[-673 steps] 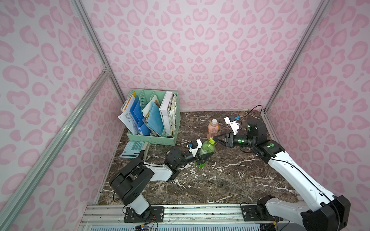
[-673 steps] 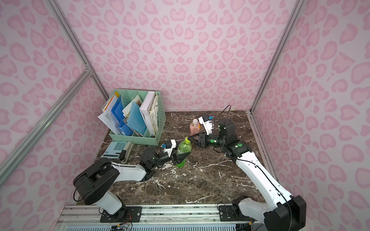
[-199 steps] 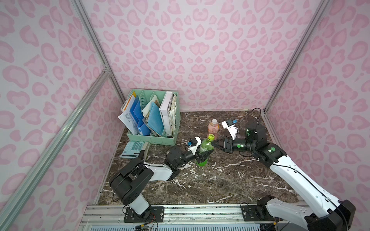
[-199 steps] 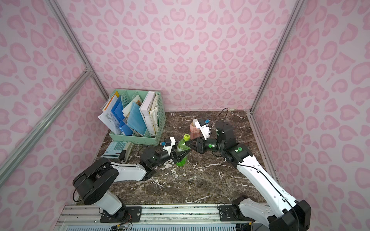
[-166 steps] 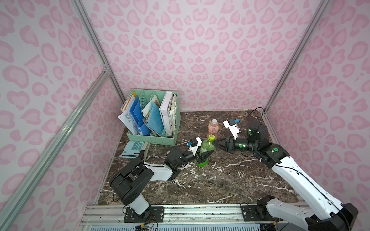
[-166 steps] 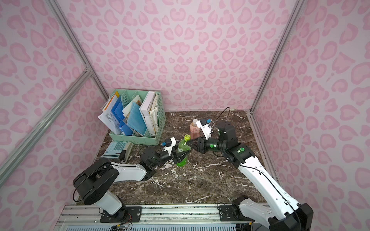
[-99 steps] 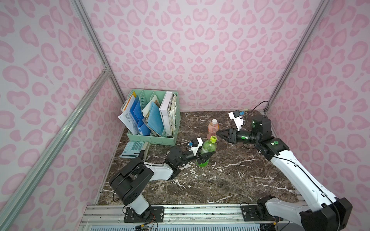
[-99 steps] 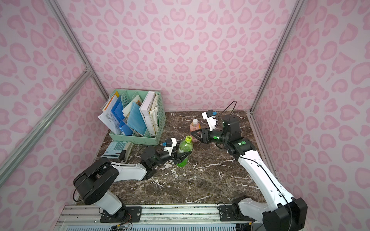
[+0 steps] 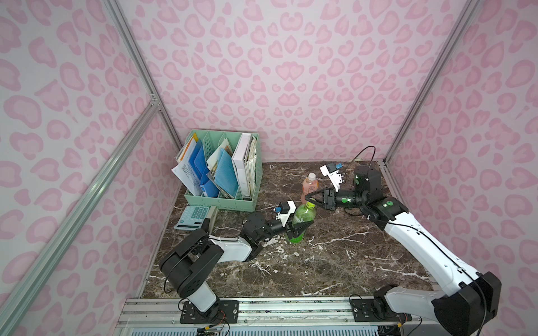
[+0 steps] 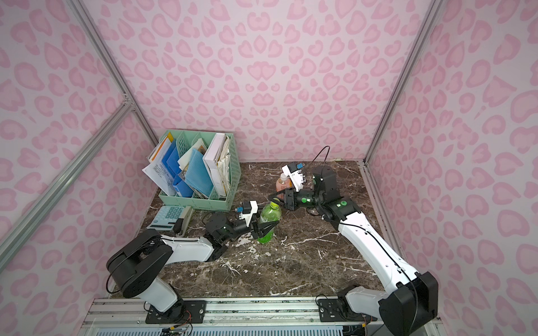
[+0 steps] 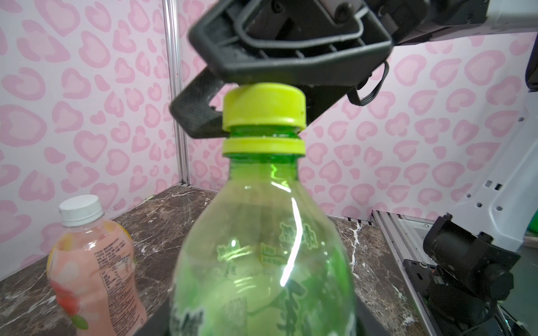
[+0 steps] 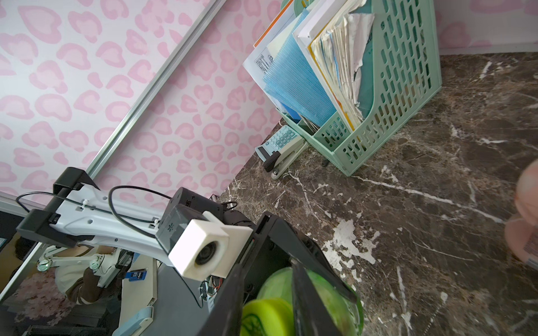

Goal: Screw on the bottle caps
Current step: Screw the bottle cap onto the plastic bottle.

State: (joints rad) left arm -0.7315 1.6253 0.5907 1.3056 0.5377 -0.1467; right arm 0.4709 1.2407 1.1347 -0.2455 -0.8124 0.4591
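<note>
1. yellow-green round plastic cap (image 11: 263,107) sits on the neck of the tall clear green plastic bottle (image 9: 302,216). a gap shows above the collar ring, so it seems not fully tight.
2. right gripper (image 9: 309,200) pinches that cap, and left gripper (image 9: 300,228) clamps the bottle's body, upright in the air above the dark marble tabletop (image 9: 334,261).
3. short pale pink plastic bottle (image 9: 308,188), just behind, already wears its plain white round cap (image 11: 81,207). only the final tightening seems left.

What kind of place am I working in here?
Likely a staged robot booth mocked up as a desk: pink-patterned wall panels, a marble-look tabletop, a green file rack and a calculator.
</note>
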